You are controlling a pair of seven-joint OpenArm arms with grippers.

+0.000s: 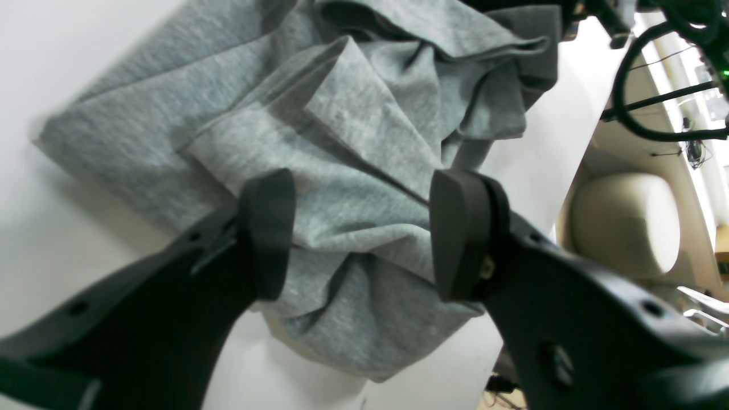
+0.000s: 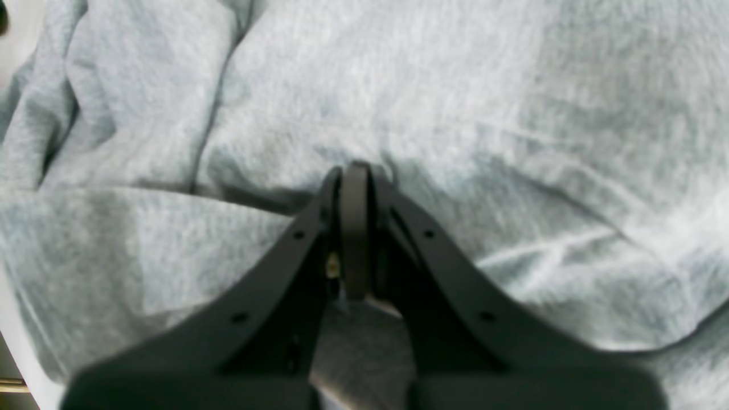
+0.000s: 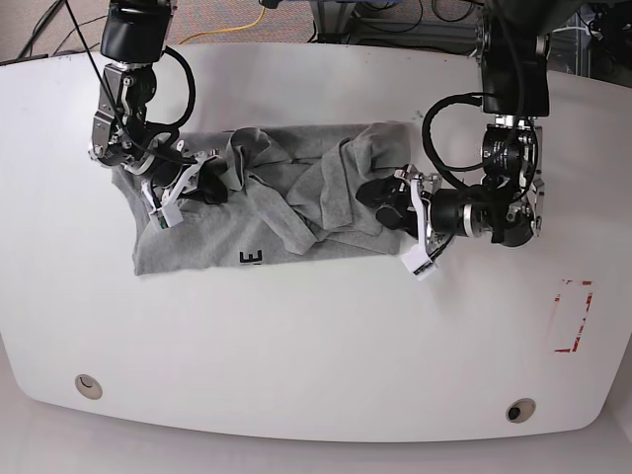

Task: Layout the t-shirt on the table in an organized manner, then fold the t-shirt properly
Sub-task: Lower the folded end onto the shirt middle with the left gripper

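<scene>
Two black arms are working over a wide glossy white worktop [image 3: 316, 336] with curved edges, and the big heather-grey short-sleeved cotton t-shirt [image 3: 267, 212] is lying bunched up across the far-middle part of it, nowhere near flat; some dark block lettering [image 3: 251, 258] peeks out near its front hem; the left gripper [image 1: 361, 233] sits at one end of the shirt with its two black pads spread apart, hovering over a rumpled fold of grey cloth with nothing pinched between them; in the base view it's right at the cloth's edge [image 3: 390, 209]; the right gripper [image 2: 354, 173] has its pads pressed together, tips right against the grey fabric, but from the wrist view I honestly can't tell if any cloth is caught in there; in the base view it's over the other end of the shirt [image 3: 193, 183]; a red tape rectangle outline [image 3: 573, 316] sits well apart from the shirt, and two small round grommets [image 3: 87, 384] are near the front edge.
</scene>
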